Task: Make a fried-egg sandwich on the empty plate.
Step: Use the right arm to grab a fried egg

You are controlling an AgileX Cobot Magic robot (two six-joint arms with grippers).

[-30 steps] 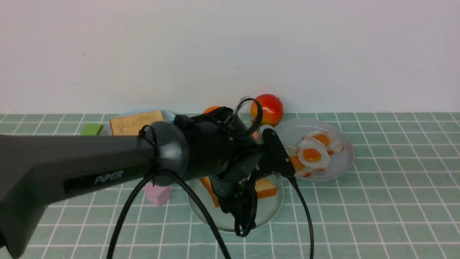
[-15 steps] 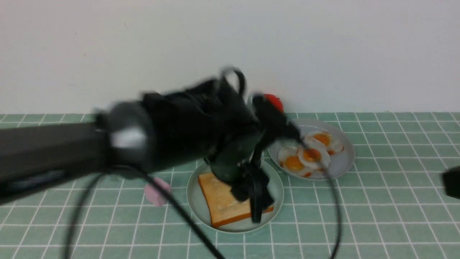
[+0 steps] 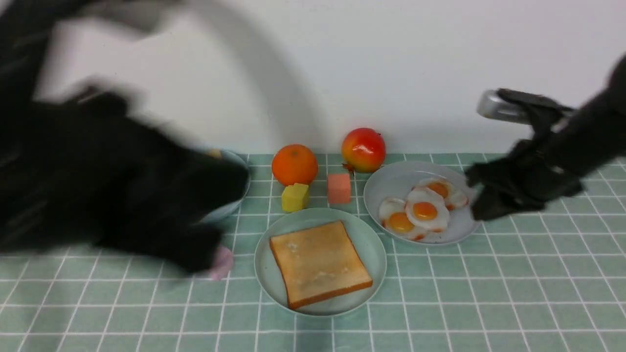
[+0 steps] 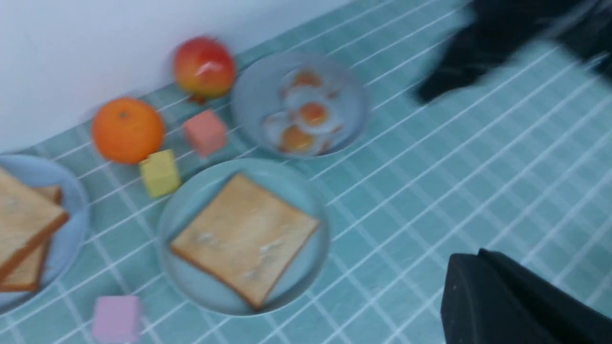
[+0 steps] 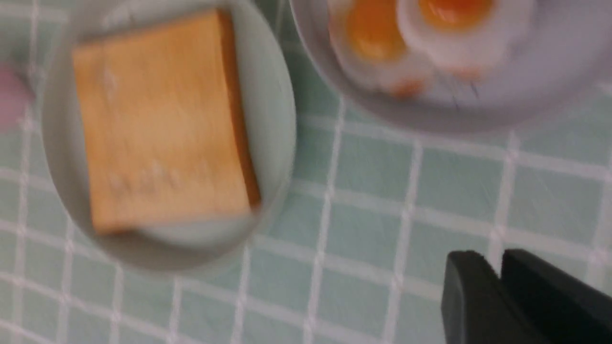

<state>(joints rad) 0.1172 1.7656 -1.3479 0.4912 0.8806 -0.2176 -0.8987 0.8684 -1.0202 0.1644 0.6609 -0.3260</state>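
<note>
While left hand [image 4: 466,282] is hanging closed, right hand [image 5: 497,272] is gaping narrowly, empty. Toast [image 3: 320,264] is lying on plate [image 3: 372,244] between them.

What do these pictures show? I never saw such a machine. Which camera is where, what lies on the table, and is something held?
It is a robot with two arms, each ending in a gripper. One camera looks forward between the arms; the other two sit on the wrists. The mint-green plate holds one toast slice, the grey plate fried eggs, the pale blue plate more toast. Nearby lie an orange, a pomegranate, a yellow block, a salmon block and a pink block. The left gripper is shut; the right gripper has its jaws close together. Neither holds anything.
</note>
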